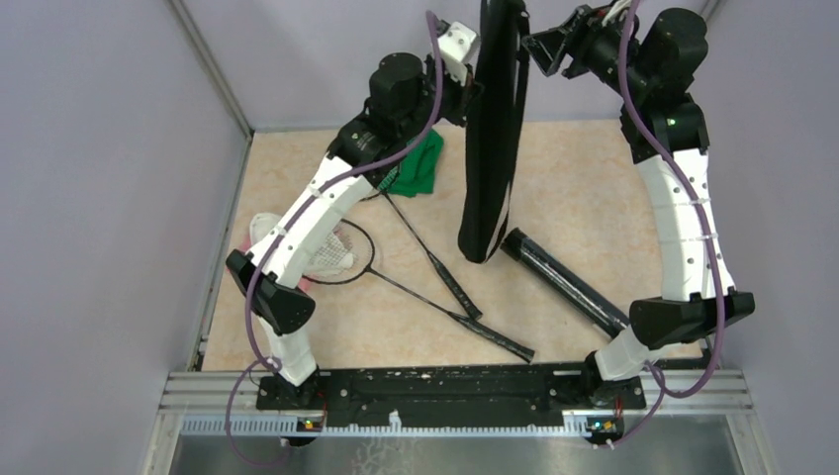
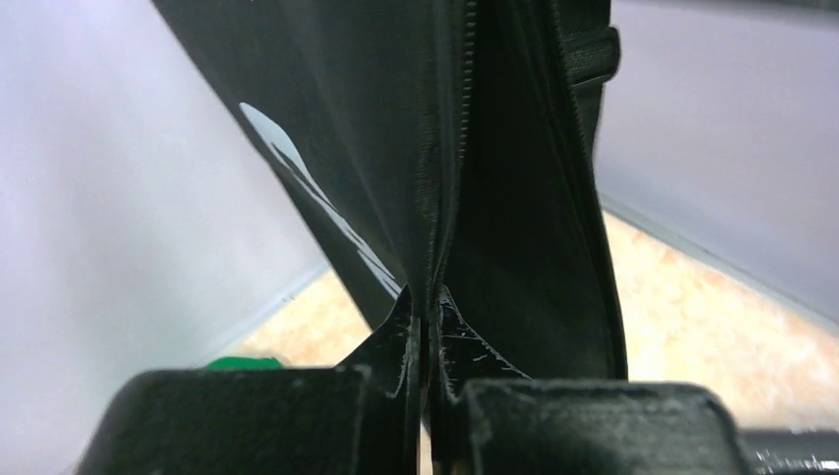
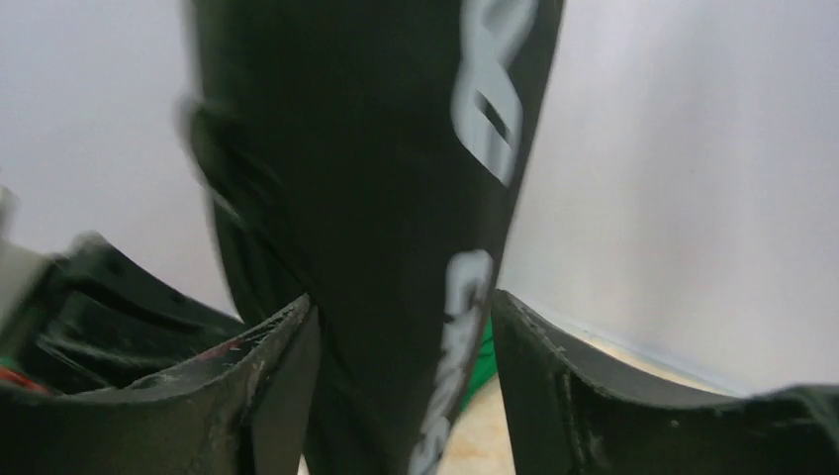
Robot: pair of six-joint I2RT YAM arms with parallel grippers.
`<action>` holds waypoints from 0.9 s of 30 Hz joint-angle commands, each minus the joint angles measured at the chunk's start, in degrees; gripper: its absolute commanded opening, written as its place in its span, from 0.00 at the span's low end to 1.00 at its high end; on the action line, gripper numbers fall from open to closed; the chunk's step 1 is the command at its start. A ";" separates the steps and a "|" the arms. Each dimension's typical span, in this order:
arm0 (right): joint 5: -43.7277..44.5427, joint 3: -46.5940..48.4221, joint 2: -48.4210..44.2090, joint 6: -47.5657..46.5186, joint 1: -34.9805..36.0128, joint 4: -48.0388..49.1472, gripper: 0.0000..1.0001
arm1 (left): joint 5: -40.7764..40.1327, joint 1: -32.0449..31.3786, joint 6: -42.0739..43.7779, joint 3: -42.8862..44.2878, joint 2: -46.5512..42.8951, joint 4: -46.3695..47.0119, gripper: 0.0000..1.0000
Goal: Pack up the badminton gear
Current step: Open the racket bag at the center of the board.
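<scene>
Top external view: racket bag (image 1: 492, 148) upright in the air, between both grippers. At its left, left gripper (image 2: 427, 317) pinched together on the zipper edge (image 2: 435, 198). At its right, right gripper (image 3: 404, 302) with jaws apart, bag just beyond them. On the table (image 1: 594, 188), left of the bag's lower end, two rackets (image 1: 435, 267); just right of it, tube (image 1: 564, 282). Inside of bag not visible.

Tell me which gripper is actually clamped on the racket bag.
The left gripper, jaws pinched shut on the zipper seam of the racket bag. The right gripper stands open, its fingers just right of the bag.
</scene>
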 commanded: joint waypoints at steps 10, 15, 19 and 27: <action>-9.11 -1.38 -3.15 -4.45 0.51 -3.63 0.75 | -8.95 1.27 10.07 3.19 -8.54 -2.00 0.00; -17.14 -7.36 -3.80 -5.14 0.86 -3.81 0.76 | -14.79 1.25 17.59 0.35 -13.62 -6.98 0.00; -20.16 -10.41 -3.52 -9.07 2.53 -7.33 0.76 | -18.93 1.21 22.58 0.98 -16.25 -13.19 0.00; -15.72 -21.31 -3.46 -19.94 7.12 -13.17 0.75 | -25.68 1.39 25.29 -5.35 -22.06 -25.82 0.00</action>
